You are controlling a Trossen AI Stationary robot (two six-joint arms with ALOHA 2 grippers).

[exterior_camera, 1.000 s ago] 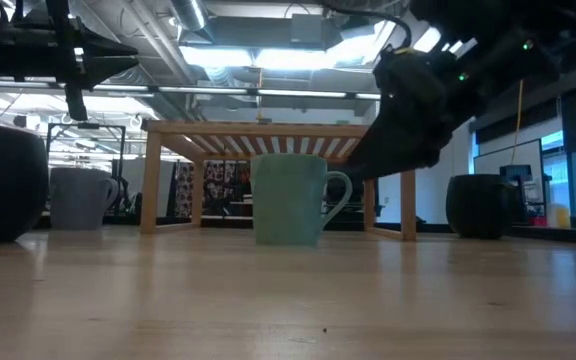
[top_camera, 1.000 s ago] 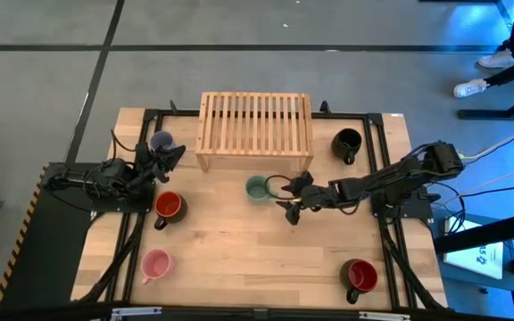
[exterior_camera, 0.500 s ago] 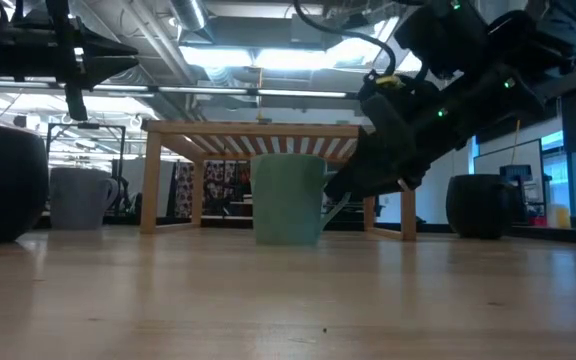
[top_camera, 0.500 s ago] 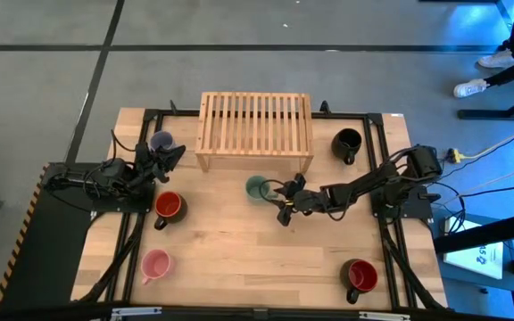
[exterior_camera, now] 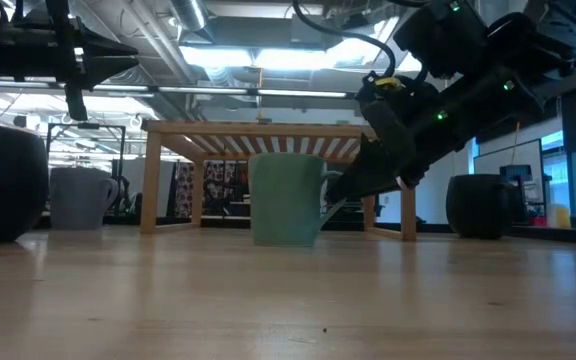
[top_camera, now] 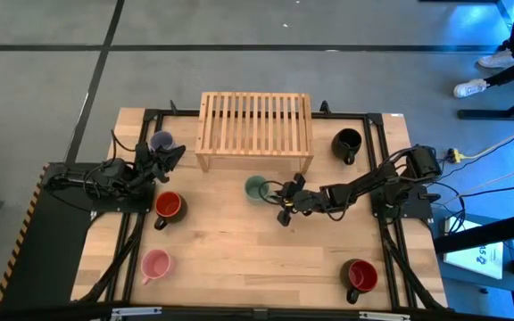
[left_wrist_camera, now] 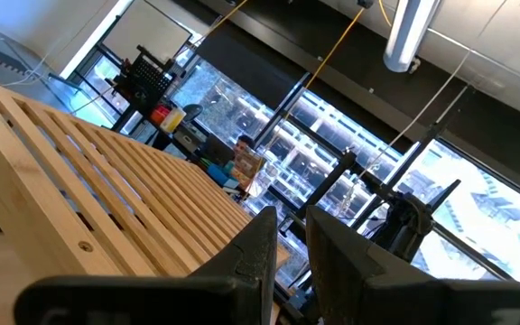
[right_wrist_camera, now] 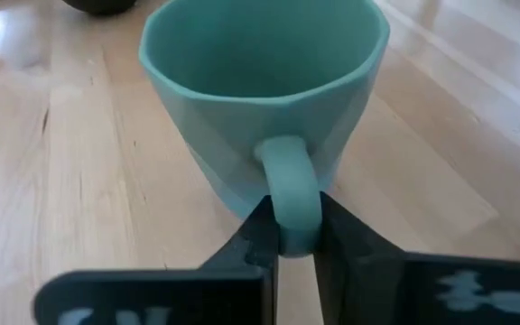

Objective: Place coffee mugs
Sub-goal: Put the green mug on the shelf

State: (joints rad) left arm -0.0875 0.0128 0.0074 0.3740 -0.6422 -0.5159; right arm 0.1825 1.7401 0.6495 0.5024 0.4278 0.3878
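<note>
The green mug (top_camera: 257, 188) stands upright on its base at mid-table, in front of the wooden rack (top_camera: 255, 129). My right gripper (top_camera: 281, 193) is shut on its handle, reaching in from the right. My left gripper (top_camera: 169, 157) hovers at the table's left, fingers close together with nothing between them, beside the lavender-grey mug (top_camera: 161, 141). The other mugs stand on their bases: an all-black mug (top_camera: 347, 143) at far right, a red-lined mug (top_camera: 168, 206) at left, a pink mug (top_camera: 154, 265) at near left, and another red-lined mug (top_camera: 360, 275) at near right. My right gripper pinches the green mug's handle (right_wrist_camera: 292, 212) between its two fingers (right_wrist_camera: 258, 236), on the lower part of the loop. The fingers come from the table's right, slanting down toward the mug (exterior_camera: 288, 200). The mug stands upright with its base on the table.
The slatted wooden rack (exterior_camera: 268, 135) stands on legs just behind the green mug. Bare tabletop (top_camera: 239, 241) lies between the mugs in the near half. A person's legs (top_camera: 498, 62) show on the floor beyond the far right corner.
My right gripper has gone toward the table's left and down to the green mug, and its fingers have shut on the handle. The mug has stayed in place.
</note>
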